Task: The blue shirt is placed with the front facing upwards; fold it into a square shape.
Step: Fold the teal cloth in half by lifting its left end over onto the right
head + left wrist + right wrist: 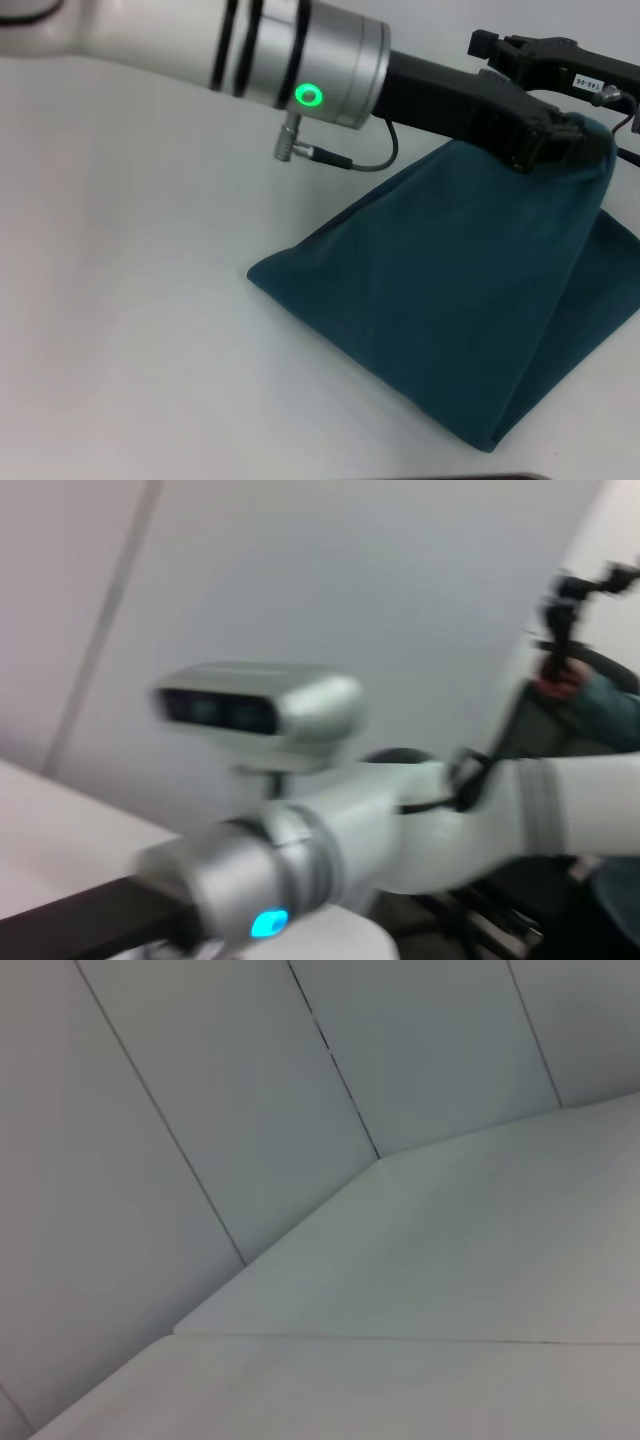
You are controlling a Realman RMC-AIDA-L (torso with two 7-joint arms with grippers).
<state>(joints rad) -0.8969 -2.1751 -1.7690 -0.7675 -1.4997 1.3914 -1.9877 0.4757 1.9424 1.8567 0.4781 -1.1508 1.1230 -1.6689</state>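
The tabletop (130,300) is white and smooth. The blue shirt (450,320) sits on it at the right side. Its bottom edge lies on the tabletop, and the rest is lifted up like a little tent, with its plain side showing.

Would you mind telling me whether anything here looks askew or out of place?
The blue shirt is pulled up into a tent, pinched at its peak by the left gripper, with the lower folds still on the table.

The blue shirt (450,300) is looking like soft matt cloth; the left arm (300,50) is showing brushed metal and glossy white plastic; the table (120,300) is appearing smooth, matt white.
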